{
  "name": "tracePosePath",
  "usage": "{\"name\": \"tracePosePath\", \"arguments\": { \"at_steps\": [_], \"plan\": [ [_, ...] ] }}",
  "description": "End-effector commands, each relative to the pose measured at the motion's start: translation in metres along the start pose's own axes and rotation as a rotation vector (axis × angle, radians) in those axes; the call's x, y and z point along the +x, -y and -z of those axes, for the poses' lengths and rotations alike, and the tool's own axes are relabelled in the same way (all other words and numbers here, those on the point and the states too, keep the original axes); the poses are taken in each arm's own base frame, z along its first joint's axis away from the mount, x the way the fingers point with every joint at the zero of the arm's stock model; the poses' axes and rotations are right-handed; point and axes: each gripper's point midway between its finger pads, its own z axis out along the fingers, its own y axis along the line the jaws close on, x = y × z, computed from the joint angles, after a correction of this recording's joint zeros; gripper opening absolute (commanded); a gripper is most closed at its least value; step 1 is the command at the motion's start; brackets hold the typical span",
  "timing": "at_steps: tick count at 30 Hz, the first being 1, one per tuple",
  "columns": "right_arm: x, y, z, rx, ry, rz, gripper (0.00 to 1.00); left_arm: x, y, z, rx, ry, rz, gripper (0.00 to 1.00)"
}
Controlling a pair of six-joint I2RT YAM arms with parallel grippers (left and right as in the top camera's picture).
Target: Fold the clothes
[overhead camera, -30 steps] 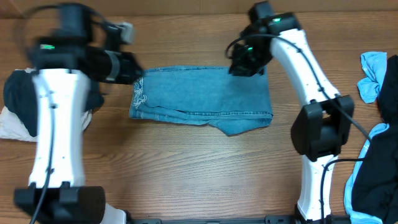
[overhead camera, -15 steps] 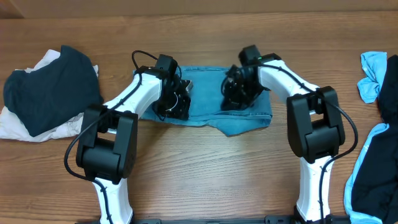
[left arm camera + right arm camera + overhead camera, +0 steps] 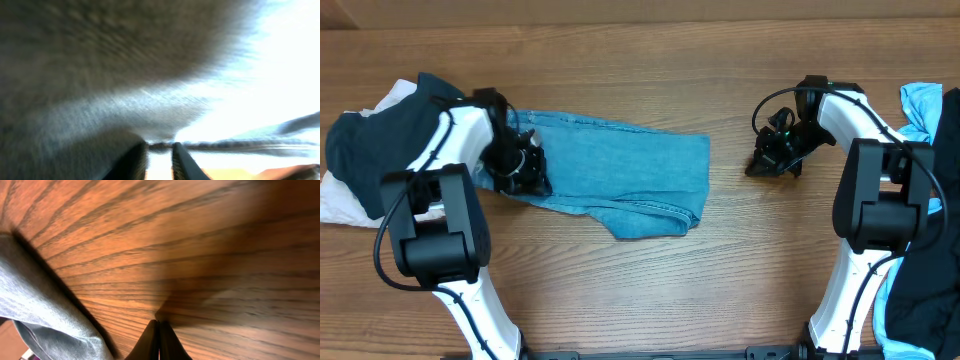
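The light-blue jeans point(image 3: 620, 170) lie folded into a band left of the table's centre, with a lower fold sticking out toward the front. My left gripper point(image 3: 525, 168) sits low at their left end. In the left wrist view, blurred denim point(image 3: 100, 75) fills the frame. The gripper point(image 3: 160, 150) shows a narrow gap between its fingers, and a dark edge crosses the tips. I cannot tell whether it holds cloth. My right gripper point(image 3: 760, 168) rests on bare wood to the right of the jeans. It is shut and empty point(image 3: 159, 325), with a fold of pale cloth point(image 3: 45, 315) at lower left.
A dark navy top over a white garment point(image 3: 390, 150) lies at the far left, close behind my left arm. A bright sky-blue cloth point(image 3: 920, 120) and a dark garment point(image 3: 930, 290) lie along the right edge. Bare wooden table point(image 3: 640, 300) stretches in front of the jeans.
The jeans have slid left across the table, and my left gripper came down near their left end. My right gripper came off the jeans and moved right onto bare wood.
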Motion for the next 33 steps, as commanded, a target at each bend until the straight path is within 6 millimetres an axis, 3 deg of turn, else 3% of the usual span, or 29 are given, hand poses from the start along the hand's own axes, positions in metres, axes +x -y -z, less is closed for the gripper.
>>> {"name": "tracePosePath", "arguments": {
  "at_steps": [1,4,7,8,11,16,17,20,25,26,28,29,31,33],
  "plan": [
    [0.009,-0.038,0.013,-0.174,-0.008,0.125,0.12,-0.014,0.059,0.043,0.206,0.111,-0.149,0.35],
    [0.030,-0.083,0.039,-0.368,-0.005,0.287,0.20,-0.015,0.087,0.078,0.245,0.205,-0.226,0.39],
    [0.045,-0.100,0.045,-0.361,-0.006,0.339,0.32,-0.017,0.097,0.112,0.247,0.301,-0.247,0.42],
    [0.047,-0.097,0.041,-0.310,-0.014,0.307,0.45,-0.018,0.099,0.127,0.250,0.341,-0.242,0.43],
    [0.039,-0.074,0.023,-0.115,0.011,0.229,0.67,-0.015,0.102,0.167,0.252,0.448,-0.253,0.47],
    [0.043,-0.076,-0.004,-0.109,0.006,0.254,0.67,-0.001,0.100,0.208,0.238,0.567,-0.269,0.68],
    [0.045,-0.075,-0.012,-0.109,0.005,0.227,0.66,0.001,0.099,0.214,0.237,0.583,-0.267,0.75],
    [0.050,-0.075,-0.033,-0.116,-0.001,0.186,0.59,0.003,0.093,0.222,0.234,0.608,-0.256,0.78],
    [0.063,-0.109,-0.046,-0.205,-0.023,0.280,0.55,0.002,0.091,0.224,0.232,0.615,-0.252,0.82],
    [0.066,-0.119,-0.051,-0.219,-0.022,0.317,0.46,0.002,0.091,0.224,0.231,0.615,-0.252,0.82],
    [0.068,-0.127,-0.057,-0.206,-0.008,0.360,0.16,0.002,0.091,0.224,0.231,0.614,-0.251,0.82],
    [0.065,-0.125,-0.058,-0.181,0.006,0.360,0.06,0.002,0.089,0.223,0.224,0.613,-0.248,0.82],
    [0.050,-0.106,-0.056,-0.073,0.062,0.340,0.04,0.002,0.082,0.221,0.184,0.609,-0.230,0.83],
    [0.030,-0.078,-0.042,0.052,0.123,0.287,0.04,0.002,0.074,0.219,0.140,0.603,-0.210,0.85]
  ]
}}
